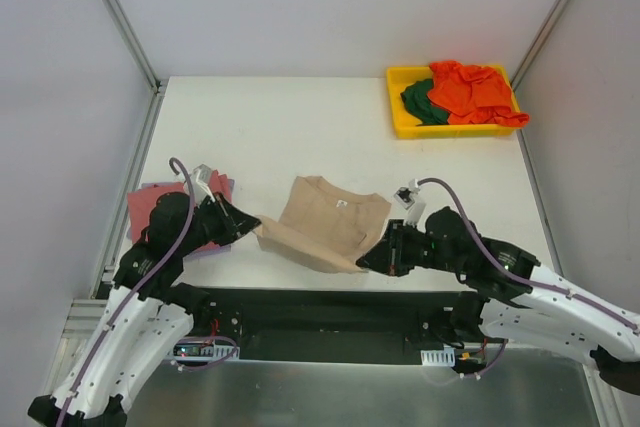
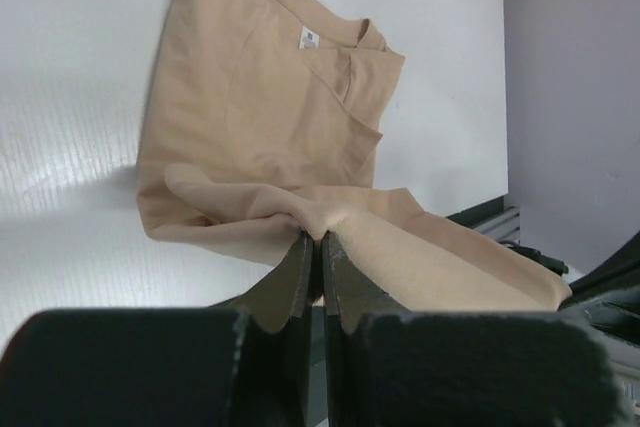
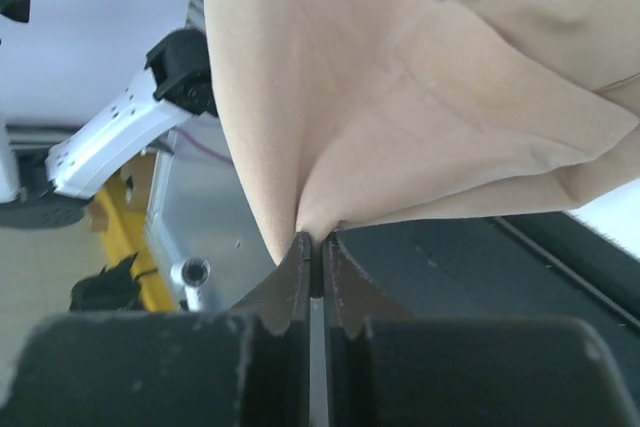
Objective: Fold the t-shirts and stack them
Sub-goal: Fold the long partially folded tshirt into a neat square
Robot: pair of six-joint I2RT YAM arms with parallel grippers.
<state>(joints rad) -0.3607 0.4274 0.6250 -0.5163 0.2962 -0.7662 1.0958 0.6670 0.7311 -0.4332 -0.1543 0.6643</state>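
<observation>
Two pinches on tan t-shirt (image 1: 330,217): left gripper (image 2: 318,243), right gripper (image 3: 315,243), jaws closed.

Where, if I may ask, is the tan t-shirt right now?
In the top view, the tan t-shirt lies centred at the table's near edge, pinched by the left gripper and right gripper, just right of the dusty-red shirt.
</observation>
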